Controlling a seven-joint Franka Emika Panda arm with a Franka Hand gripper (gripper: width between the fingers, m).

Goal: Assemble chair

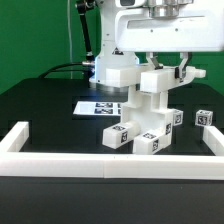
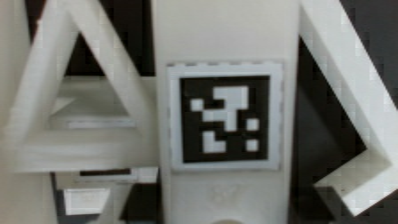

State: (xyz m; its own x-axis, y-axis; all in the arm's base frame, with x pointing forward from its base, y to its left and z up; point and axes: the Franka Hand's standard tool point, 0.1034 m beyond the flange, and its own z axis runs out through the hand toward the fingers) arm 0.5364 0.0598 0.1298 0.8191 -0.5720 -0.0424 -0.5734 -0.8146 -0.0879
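The partly built chair stands mid-table as a stack of matte white blocks, with tags low on its front. My gripper hangs right over it and is shut on the chair's top white bar. In the wrist view that bar fills the middle, with a black-and-white tag facing the camera. Slanted white chair parts flank it on the left, and a white border rail on the right. My own fingertips do not show clearly in the wrist view.
The marker board lies flat behind the chair on the exterior view's left. A small loose tagged white piece sits at the right. White border rails run along the front and both sides of the black table.
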